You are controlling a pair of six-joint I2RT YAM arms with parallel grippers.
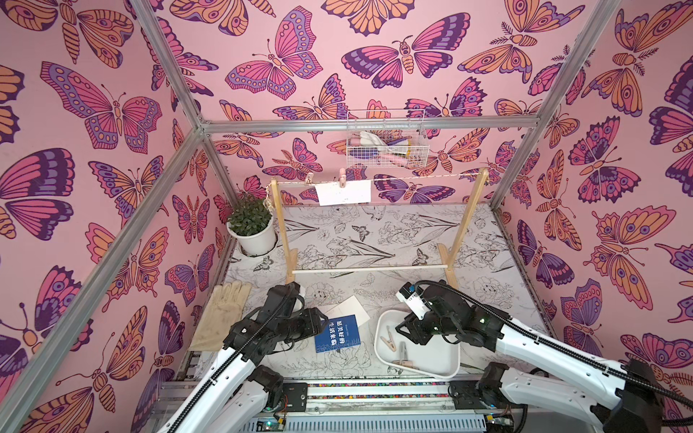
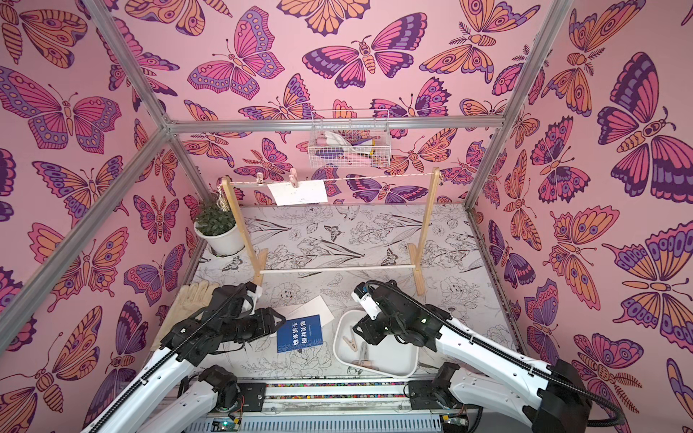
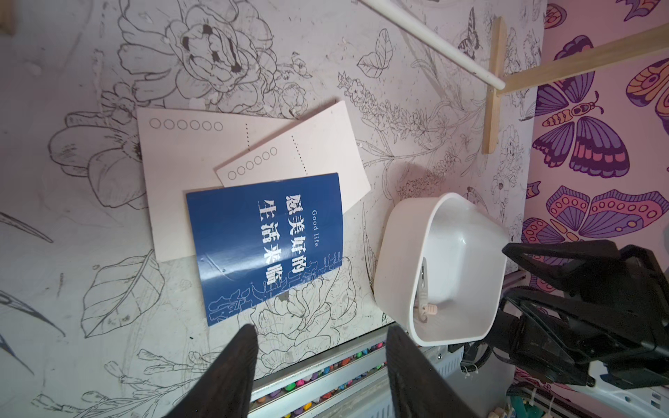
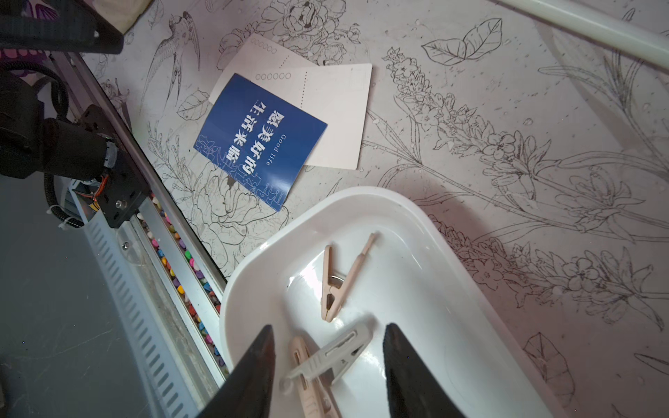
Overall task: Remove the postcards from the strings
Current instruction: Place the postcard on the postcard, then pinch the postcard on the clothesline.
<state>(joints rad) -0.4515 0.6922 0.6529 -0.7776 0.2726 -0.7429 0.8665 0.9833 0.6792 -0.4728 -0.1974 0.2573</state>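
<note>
The string (image 1: 423, 176) runs between two wooden posts at the back. One white postcard (image 1: 343, 193) hangs from it under a pink clothespin (image 1: 342, 177); a second pin (image 1: 309, 179) grips the string alone. A blue postcard (image 3: 268, 239) lies flat on the table on top of two white ones (image 3: 173, 188). My left gripper (image 3: 321, 327) hovers open and empty above the table, by the blue card's back left corner. My right gripper (image 4: 328, 326) is open above the white tray (image 4: 253, 267), over loose clothespins (image 4: 335, 278) lying inside.
A potted plant (image 1: 252, 225) stands at the back left and a pale glove (image 1: 221, 311) lies at the left. A wire basket (image 1: 386, 140) hangs on the back wall. A white rod (image 1: 369, 268) joins the posts' feet.
</note>
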